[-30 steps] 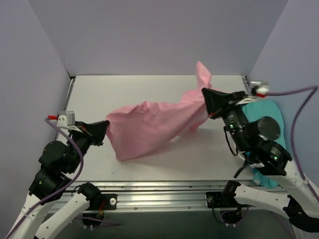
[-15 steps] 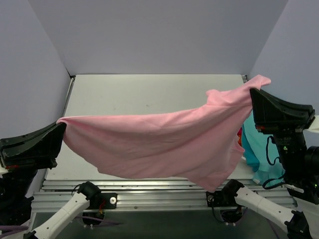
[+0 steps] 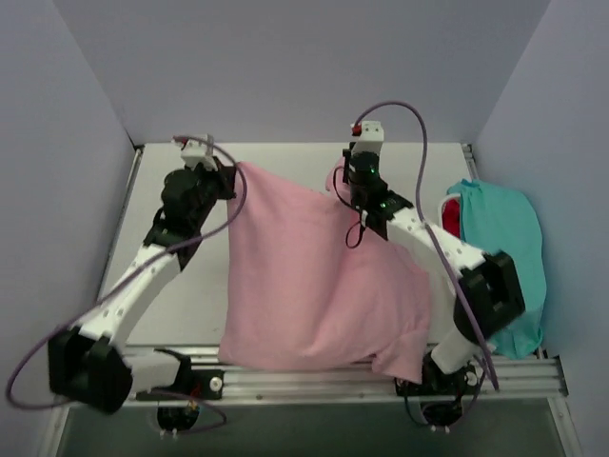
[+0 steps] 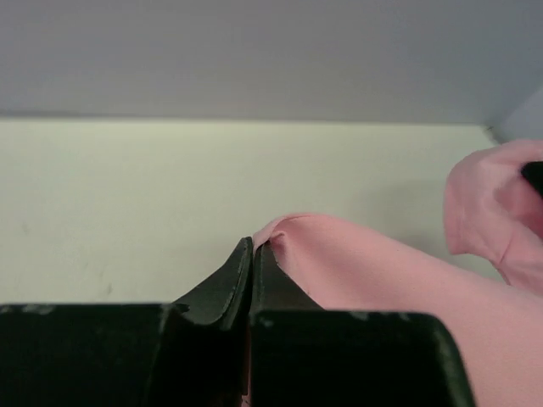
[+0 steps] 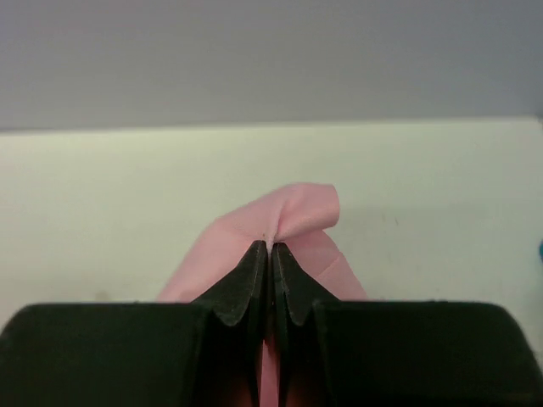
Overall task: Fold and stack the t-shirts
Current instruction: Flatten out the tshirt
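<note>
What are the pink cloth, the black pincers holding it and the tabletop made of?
The pink t-shirt looks like soft matte fabric, probably cotton knit: it drapes, wrinkles and bunches where pinched. The left gripper and right gripper look matte black, hard plastic or rubber; I cannot tell which. The table looks like a smooth off-white matte board.

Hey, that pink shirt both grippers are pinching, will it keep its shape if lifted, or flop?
Probably floppy: the pink shirt bunches into folds at the left gripper and right gripper. Likely to sag between them, since its hem droops over the table edge.
</note>
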Controlling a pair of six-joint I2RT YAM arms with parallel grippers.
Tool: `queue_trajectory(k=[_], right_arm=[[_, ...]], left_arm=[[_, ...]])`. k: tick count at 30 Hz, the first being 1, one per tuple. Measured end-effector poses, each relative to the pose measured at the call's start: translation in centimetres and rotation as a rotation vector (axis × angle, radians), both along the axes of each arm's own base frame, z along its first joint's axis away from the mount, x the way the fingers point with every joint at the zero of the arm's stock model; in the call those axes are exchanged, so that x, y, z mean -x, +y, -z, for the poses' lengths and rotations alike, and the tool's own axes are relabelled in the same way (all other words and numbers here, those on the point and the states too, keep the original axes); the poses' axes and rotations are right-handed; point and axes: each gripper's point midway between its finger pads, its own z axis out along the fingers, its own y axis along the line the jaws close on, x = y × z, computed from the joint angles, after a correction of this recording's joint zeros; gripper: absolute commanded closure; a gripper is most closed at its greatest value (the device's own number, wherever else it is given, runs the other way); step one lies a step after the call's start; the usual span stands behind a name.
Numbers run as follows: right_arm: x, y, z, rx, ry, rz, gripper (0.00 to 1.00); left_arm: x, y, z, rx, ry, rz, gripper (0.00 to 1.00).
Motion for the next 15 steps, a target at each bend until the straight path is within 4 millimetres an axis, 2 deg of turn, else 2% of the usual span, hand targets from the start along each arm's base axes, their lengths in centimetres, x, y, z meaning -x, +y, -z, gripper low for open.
queue_trajectory(k=[2, 4, 6, 7, 8, 9, 11, 12, 13, 14, 15], right_arm=[[-3.2, -1.5, 9.0, 0.059, 0.154, 0.077, 1.00], [-4.9, -3.5, 17.2, 0.107, 0.298, 0.157, 1.00], [-6.0, -5.2, 22.3, 0.127, 0.380, 0.229, 1.00], [-6.6, -5.8, 24.3, 0.134, 0.413, 0.261, 0.65], [-7.4, -6.2, 25.5, 0.130, 0.434, 0.297, 0.26], [-8.6, -6.3, 26.1, 0.129, 0.442, 0.322, 0.00], [-11.2, -6.0, 25.9, 0.102, 0.421, 0.355, 0.00], [-12.2, -5.8, 25.3, 0.082, 0.401, 0.364, 0.00], [-12.8, -5.9, 24.5, 0.067, 0.381, 0.375, 0.00], [-13.2, -5.9, 23.6, 0.056, 0.362, 0.383, 0.00], [-13.6, -5.9, 22.5, 0.044, 0.339, 0.390, 0.00]], left_arm=[[-4.8, 1.6, 8.0, -0.036, 0.172, -0.069, 0.98], [-8.6, 3.6, 16.1, -0.060, 0.344, -0.136, 0.98], [-11.1, 5.1, 22.0, -0.075, 0.472, -0.181, 0.98], [-12.6, 5.5, 24.2, -0.076, 0.517, -0.197, 0.98], [-14.1, 5.7, 25.8, -0.073, 0.548, -0.207, 0.97], [-15.6, 5.8, 27.5, -0.068, 0.591, -0.210, 0.86], [-19.6, 5.7, 28.6, -0.032, 0.612, -0.202, 0.70], [-21.5, 5.9, 28.8, -0.012, 0.605, -0.201, 0.57], [-22.8, 6.2, 28.8, 0.011, 0.597, -0.202, 0.33], [-23.7, 6.6, 28.7, 0.030, 0.588, -0.207, 0.00], [-24.1, 7.1, 28.6, 0.050, 0.588, -0.214, 0.06]])
